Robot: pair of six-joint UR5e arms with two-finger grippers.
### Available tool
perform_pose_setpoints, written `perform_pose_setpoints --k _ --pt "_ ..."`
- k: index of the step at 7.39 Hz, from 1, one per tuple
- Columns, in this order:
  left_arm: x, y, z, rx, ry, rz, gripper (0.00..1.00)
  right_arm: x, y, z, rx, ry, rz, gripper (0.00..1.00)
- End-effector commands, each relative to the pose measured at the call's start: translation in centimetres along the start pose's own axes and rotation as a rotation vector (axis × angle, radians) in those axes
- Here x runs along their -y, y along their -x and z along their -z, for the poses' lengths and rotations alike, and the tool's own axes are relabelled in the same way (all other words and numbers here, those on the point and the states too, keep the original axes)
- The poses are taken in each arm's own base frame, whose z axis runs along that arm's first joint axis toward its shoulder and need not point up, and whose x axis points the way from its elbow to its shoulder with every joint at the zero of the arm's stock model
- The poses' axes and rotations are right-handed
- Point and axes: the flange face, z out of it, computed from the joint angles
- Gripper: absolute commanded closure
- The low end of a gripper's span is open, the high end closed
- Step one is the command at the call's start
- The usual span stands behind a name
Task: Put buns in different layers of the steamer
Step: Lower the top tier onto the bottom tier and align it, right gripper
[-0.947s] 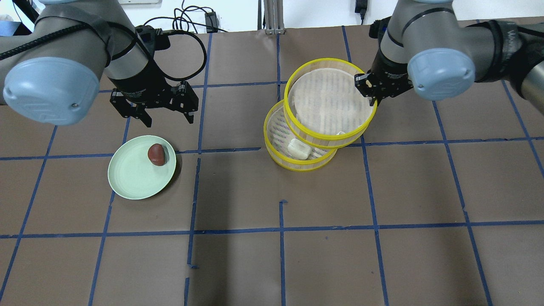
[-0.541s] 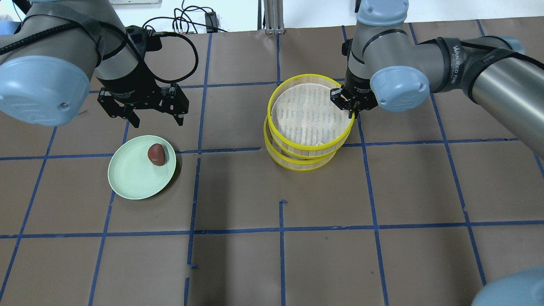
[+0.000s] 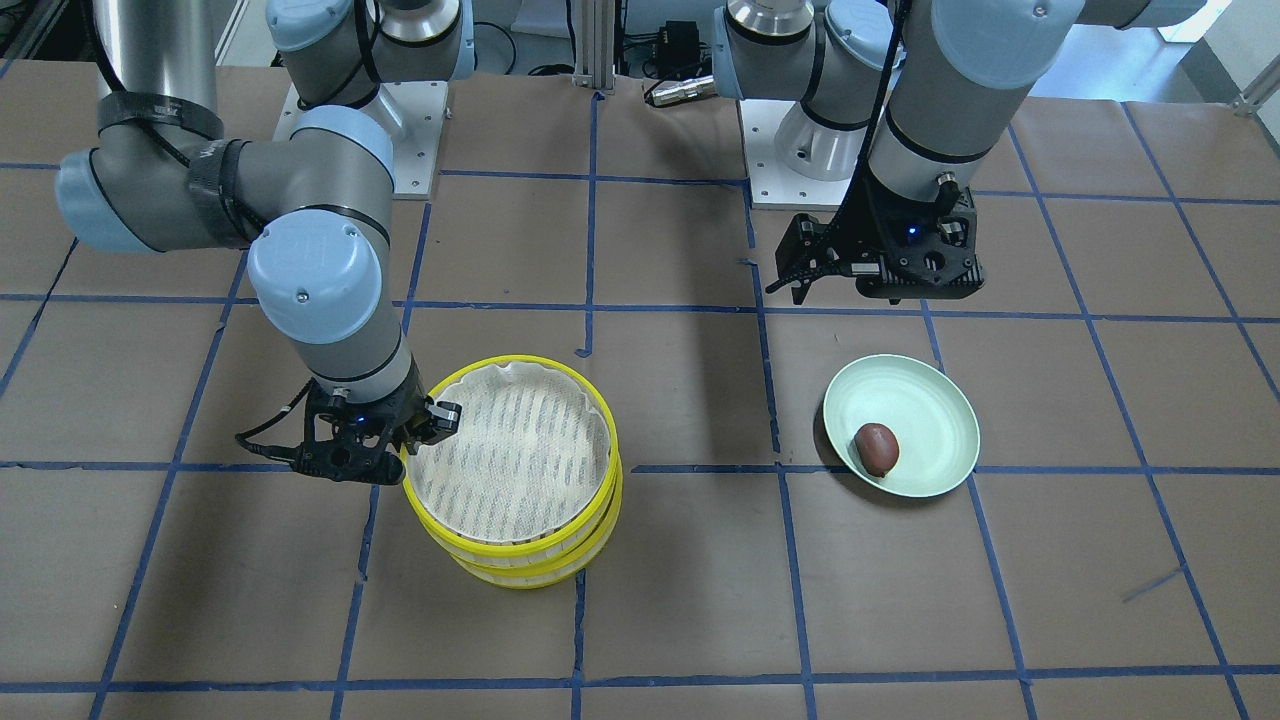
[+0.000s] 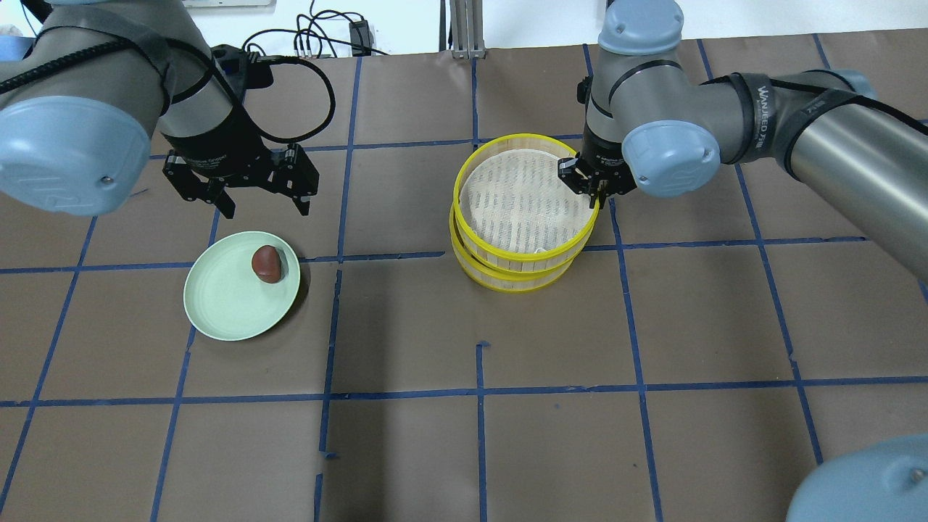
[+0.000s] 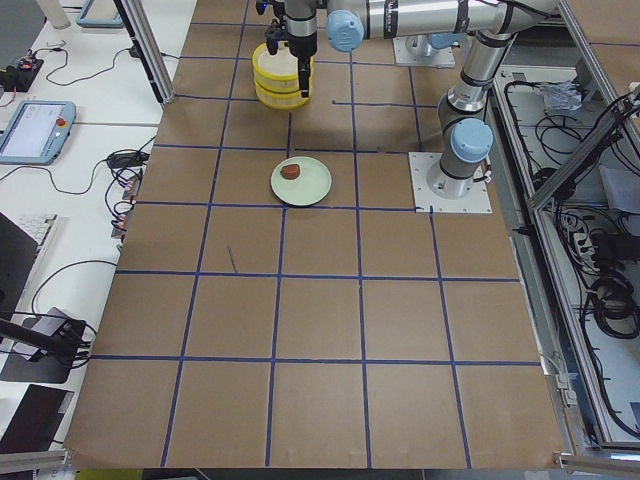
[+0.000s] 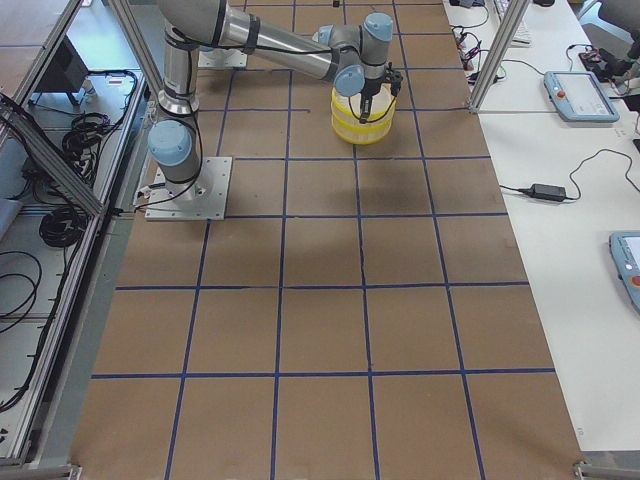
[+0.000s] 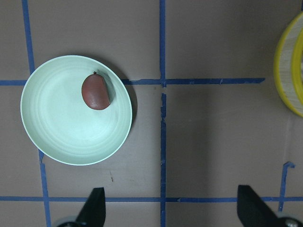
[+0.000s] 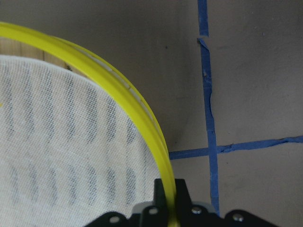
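Note:
My right gripper [image 4: 593,194] is shut on the far right rim of the upper steamer tier [image 4: 518,257] and holds it stacked over the lower tier [image 4: 518,284], nearly in line. The right wrist view shows the fingers [image 8: 169,198] pinching the yellow rim [image 8: 118,90]. The upper tier's cloth bottom [image 3: 510,440] holds nothing. The white bun is hidden under it. The reddish-brown bun [image 4: 267,262] lies on the pale green plate [image 4: 225,304]. My left gripper [image 4: 267,206] is open and empty, above the table just behind the plate. The left wrist view shows the bun [image 7: 96,91] on the plate [image 7: 71,132].
The brown paper table cover [image 4: 478,435] carries a blue tape grid. Cables and a metal post [image 4: 464,29] stand at the table's far edge. The two arm bases [image 3: 800,150] are at the robot's side.
My right gripper has carried the upper tier leftward over the lower tier, covering the white bun. My left gripper has shifted slightly left and stays open.

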Motion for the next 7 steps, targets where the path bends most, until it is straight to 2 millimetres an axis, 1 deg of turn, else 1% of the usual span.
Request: perform_pose_setpoints --k 1,4,7 --pt "0.0 -0.01 -0.01 0.001 0.0 0.0 0.03 0.09 0.14 0.21 0.008 -0.012 -0.003 0.85" --pt "0.03 -0.03 0.08 0.0 -0.003 0.0 0.02 0.0 0.51 0.16 0.011 -0.018 -0.016 0.85" --pt "0.0 -0.01 -0.01 0.001 0.0 -0.002 0.02 0.43 0.62 -0.06 0.013 -0.027 -0.016 0.85"
